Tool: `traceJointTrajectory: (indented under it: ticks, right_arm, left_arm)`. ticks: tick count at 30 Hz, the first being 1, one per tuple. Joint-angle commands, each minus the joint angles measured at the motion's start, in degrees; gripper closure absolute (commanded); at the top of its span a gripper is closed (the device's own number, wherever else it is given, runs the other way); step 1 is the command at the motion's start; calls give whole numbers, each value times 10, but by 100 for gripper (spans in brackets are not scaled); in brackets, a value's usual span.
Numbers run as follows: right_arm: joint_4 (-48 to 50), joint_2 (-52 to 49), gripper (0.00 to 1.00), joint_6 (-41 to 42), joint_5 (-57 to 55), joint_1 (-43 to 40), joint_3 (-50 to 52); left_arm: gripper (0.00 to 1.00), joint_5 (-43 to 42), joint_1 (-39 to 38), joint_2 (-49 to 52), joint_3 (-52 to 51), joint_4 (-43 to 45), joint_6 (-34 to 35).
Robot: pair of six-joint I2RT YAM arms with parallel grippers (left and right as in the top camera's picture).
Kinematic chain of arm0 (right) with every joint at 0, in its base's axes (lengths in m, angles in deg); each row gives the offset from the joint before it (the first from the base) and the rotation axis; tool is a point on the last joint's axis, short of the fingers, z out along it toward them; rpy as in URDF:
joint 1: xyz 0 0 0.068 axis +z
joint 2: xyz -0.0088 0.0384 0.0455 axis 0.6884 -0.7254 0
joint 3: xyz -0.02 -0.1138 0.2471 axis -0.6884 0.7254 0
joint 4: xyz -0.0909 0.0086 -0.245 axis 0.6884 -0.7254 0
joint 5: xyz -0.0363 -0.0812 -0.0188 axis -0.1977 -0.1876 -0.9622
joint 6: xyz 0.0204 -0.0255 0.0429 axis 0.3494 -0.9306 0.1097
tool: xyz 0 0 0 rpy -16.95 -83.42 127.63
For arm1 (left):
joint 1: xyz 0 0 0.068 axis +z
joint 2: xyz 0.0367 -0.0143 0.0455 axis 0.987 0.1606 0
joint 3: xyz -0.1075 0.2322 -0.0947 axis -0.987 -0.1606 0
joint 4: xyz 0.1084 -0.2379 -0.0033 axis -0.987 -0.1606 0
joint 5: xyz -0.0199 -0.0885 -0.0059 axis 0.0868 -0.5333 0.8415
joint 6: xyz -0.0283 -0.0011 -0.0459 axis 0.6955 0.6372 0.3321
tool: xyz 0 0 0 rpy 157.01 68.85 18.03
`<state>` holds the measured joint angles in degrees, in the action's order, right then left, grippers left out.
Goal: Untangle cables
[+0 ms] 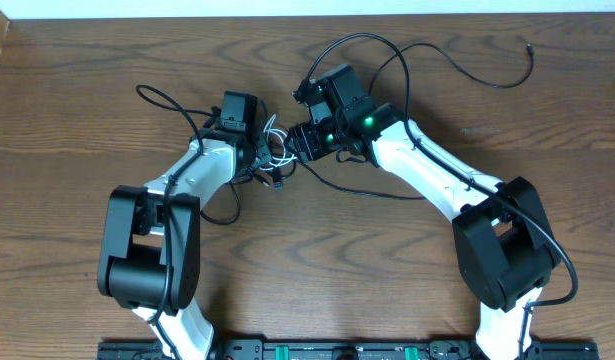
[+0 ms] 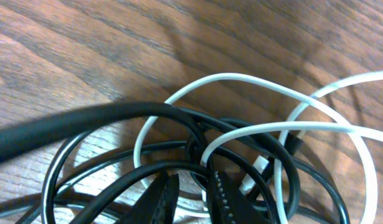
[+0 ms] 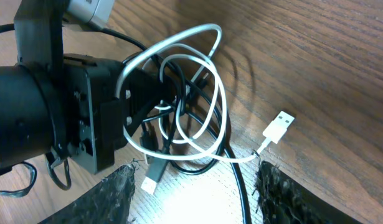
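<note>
Wood table (image 1: 77, 90): your two arms meet near its middle.
Tangle: white cord (image 3: 207, 43) looped through black cord (image 3: 240, 186), between the arms; the black tail runs off far right.
Left gripper (image 2: 191, 193): jaws narrow, tips among the coils; you cannot tell whether they pinch anything.
Right gripper (image 3: 196, 180): jaws wide, just right of the tangle, holding nothing.

Table (image 1: 77, 90): brown wood-grain top, at least 3 cords on it. Black cord (image 3: 236, 180) and white cord (image 2: 238, 76) sit in 1 knot of loops between the left gripper (image 2: 194, 198) and right gripper (image 3: 200, 193), lower loops on the wood. Black cord runs on past the right gripper to a free plug end (image 1: 528, 45), well beyond it. White plug (image 3: 277, 126) lies flat just ahead of the right gripper, beside the knot.
</note>
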<state>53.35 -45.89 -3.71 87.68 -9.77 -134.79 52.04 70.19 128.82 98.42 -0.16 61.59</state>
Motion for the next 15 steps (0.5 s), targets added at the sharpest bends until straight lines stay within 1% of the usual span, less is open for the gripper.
traceJointTrajectory:
  ticks: [1,3,5,6,9,11,14,15]
  right_arm:
    - [-2,-9,39,-9,5,5,-5]
    - [-2,-9,38,-9,5,5,-5]
    - [-2,-9,38,-9,5,4,-5]
    - [-2,-9,38,-9,5,4,-5]
    - [-2,-9,36,-28,6,-1,-5]
    - [-3,-7,35,-28,17,-7,-5]
    - [1,-5,33,-28,66,-19,-6]
    - [0,-5,33,-28,83,-22,-6]
  left_arm:
    - [78,45,6,41,-9,-1,12]
    - [80,38,6,41,-9,2,12]
    - [93,30,6,41,-9,4,4]
    - [93,18,6,40,-8,7,-11]
    - [93,-67,12,15,3,-2,-116]
    - [93,-121,23,-28,4,-13,-163]
    - [93,-242,36,-109,3,-34,-271]
    - [93,-264,37,-127,3,-44,-289]
